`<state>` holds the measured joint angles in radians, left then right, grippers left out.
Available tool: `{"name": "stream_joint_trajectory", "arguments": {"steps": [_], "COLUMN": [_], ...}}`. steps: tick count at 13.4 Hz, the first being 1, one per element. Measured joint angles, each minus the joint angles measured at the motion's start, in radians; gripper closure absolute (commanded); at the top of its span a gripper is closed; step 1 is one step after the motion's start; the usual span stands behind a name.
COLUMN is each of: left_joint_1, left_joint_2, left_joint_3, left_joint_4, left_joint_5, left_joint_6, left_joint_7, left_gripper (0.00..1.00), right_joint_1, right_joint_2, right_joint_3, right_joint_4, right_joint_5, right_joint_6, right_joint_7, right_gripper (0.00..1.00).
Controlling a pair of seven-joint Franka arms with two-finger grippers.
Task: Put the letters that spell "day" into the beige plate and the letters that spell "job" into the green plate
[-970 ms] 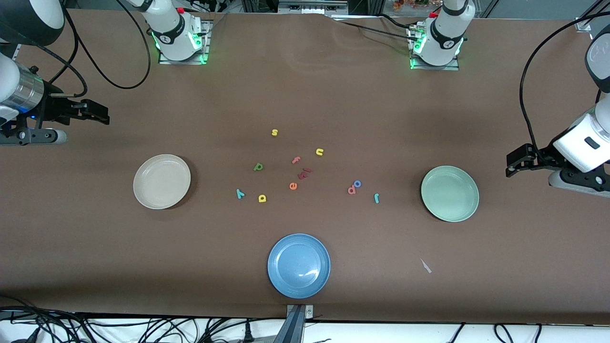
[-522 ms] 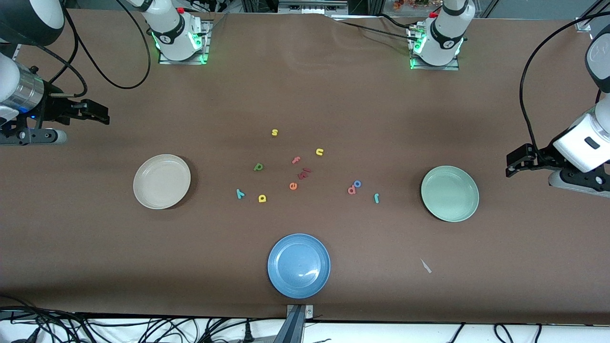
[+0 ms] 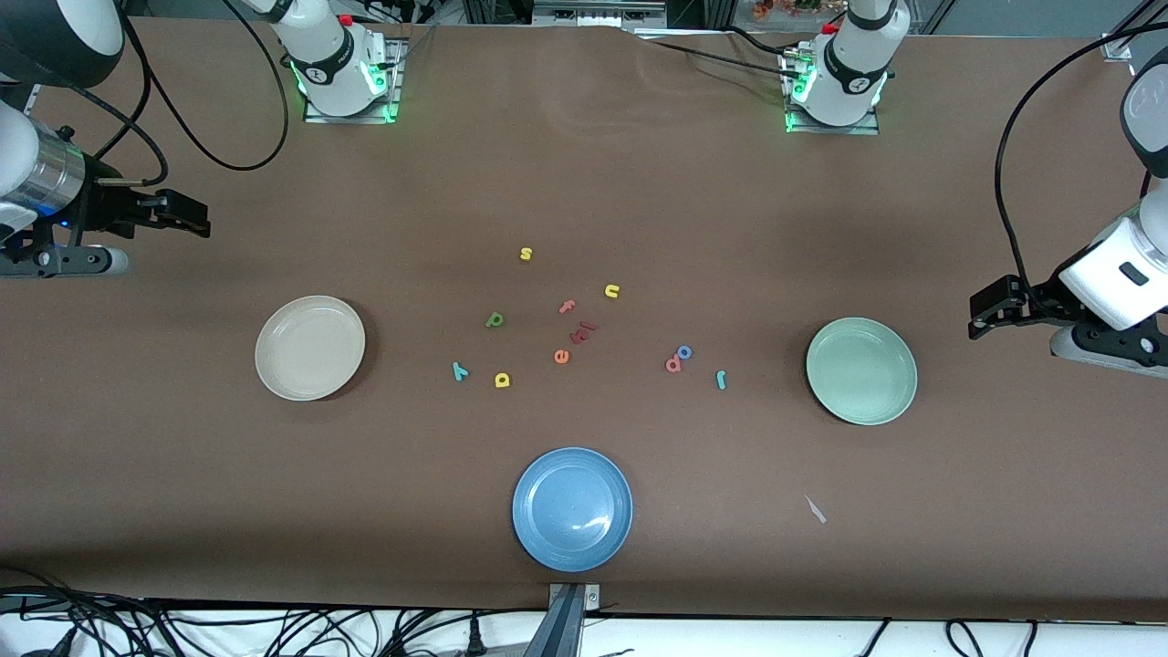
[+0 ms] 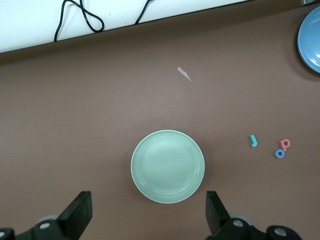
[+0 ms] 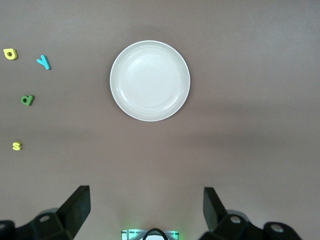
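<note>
So both arms are waiting: left gripper (image 4: 147, 215) is hanging open w/ nothing in it over green plate (image 3: 861, 370), right gripper (image 5: 145, 212) likewise near beige plate (image 3: 310, 348). Letters d (image 3: 495, 319), a (image 3: 502, 380), y (image 3: 460, 370), j (image 3: 721, 379), o (image 3: 684, 351), b (image 3: 673, 364) are lying on table (image 3: 639, 201) btw plates.

Small foam letters (image 3: 561, 356) lie mid-table. From them, round beige plate (image 3: 310, 348) at nine o'clock, round green plate (image 3: 861, 370) at three, round blue plate (image 3: 572, 508) at six.
</note>
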<state>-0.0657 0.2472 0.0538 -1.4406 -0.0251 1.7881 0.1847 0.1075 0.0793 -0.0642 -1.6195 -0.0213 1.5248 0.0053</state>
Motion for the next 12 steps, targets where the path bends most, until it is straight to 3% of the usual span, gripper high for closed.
{"name": "stream_joint_trajectory", "arguments": {"steps": [7,12], "left_joint_1": [0.0,0.0], "left_joint_2": [0.0,0.0], "left_joint_3": [0.0,0.0], "left_joint_4": [0.0,0.0], "left_joint_5": [0.0,0.0], "left_joint_6": [0.0,0.0], "left_joint_7": [0.0,0.0], "left_gripper": [0.0,0.0], "right_joint_1": [0.005,0.024], "right_joint_2": [0.001,0.002], "right_joint_3": [0.013,0.077], "right_joint_4": [0.0,0.0], "right_joint_5": [0.007,0.014], "right_joint_6": [-0.015,-0.032], "right_joint_7": [0.0,0.001], "right_gripper": [0.0,0.0]}}
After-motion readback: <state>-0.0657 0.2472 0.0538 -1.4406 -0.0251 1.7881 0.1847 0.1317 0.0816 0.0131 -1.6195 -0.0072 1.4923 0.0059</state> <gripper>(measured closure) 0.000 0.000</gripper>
